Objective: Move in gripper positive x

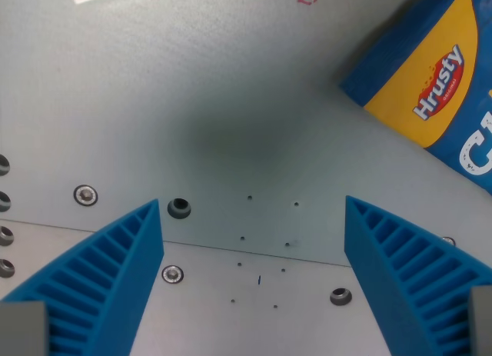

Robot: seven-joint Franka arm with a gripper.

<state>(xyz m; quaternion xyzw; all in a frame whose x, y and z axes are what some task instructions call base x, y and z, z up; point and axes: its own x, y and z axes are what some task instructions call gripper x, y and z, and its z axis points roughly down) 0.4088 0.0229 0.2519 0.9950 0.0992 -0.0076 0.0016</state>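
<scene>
Wrist view: hand spread wide, holding nothing, above grey table; blue-and-yellow Hrusty box upper right.

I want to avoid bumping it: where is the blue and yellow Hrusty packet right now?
The Hrusty packet lies at the wrist view's upper right, on the grey table, tilted and cut off by the frame edge, beyond the open claw's right finger.
</scene>
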